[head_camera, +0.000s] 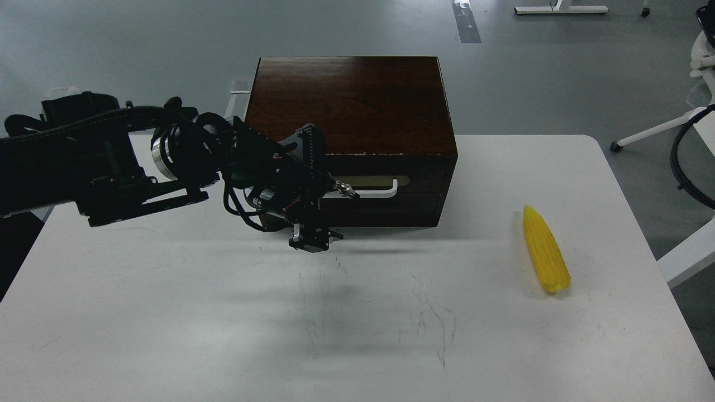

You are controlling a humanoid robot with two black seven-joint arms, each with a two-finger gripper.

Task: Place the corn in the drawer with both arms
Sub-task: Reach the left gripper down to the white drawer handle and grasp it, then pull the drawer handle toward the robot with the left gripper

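Note:
The yellow corn lies on the white table at the right, pointed end away from me. The dark wooden cabinet stands at the table's back middle, and its drawer looks shut, front flush. The white bar handle shows on its right part; its left end is hidden behind my left gripper. That gripper is open in front of the drawer's left half. It holds nothing. My right gripper is out of view.
A black cable and white chair legs are off the table's right edge. The grey floor lies behind the cabinet. The table's front shows only faint scuff marks.

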